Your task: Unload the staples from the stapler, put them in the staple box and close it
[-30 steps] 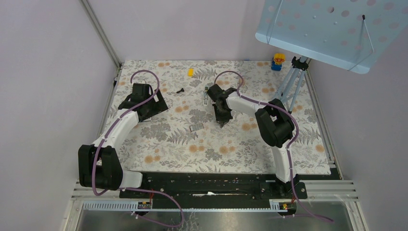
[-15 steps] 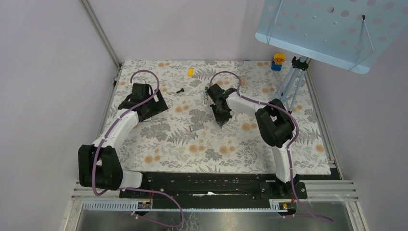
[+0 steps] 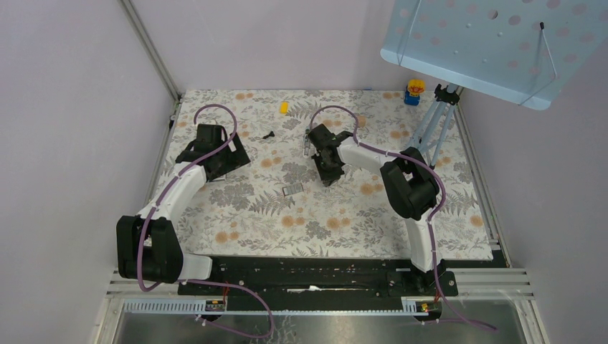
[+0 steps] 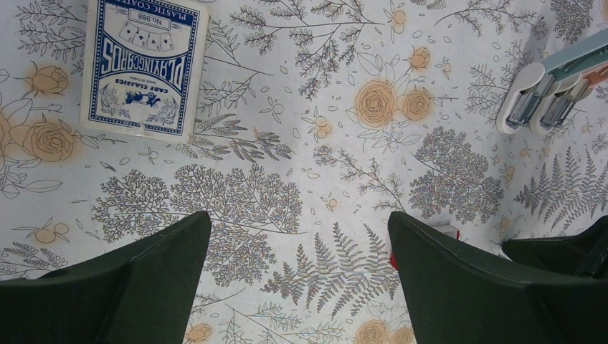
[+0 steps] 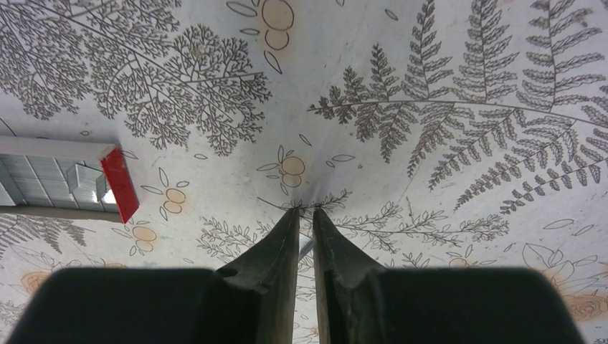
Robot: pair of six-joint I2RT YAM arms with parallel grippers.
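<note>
Stapler: the stapler [image 3: 307,145] lies on the flowery worktop [image 3: 344,215], closer to the far edge than the near edge. Its long side runs from far to near.
Staple tray: a small silver tray [image 5: 50,154] with a red end lies apart from the stapler, more toward the near edge. Rows of staples [image 5: 84,188] sit in it.
Right gripper: the right gripper [image 5: 305,210] has its tips down on the worktop. Its fingers are only a crack apart and I can see nothing held.
Which way: the tray is just beside this gripper, on its left. The red end points at the fingers and the long side runs across (so I think the next reach goes sideways).
Nearer arm: the right one.
Left gripper: the left gripper [image 4: 299,215] is spread wide and empty, well apart from the tray.
Inside the stapler: too small to tell.
</note>
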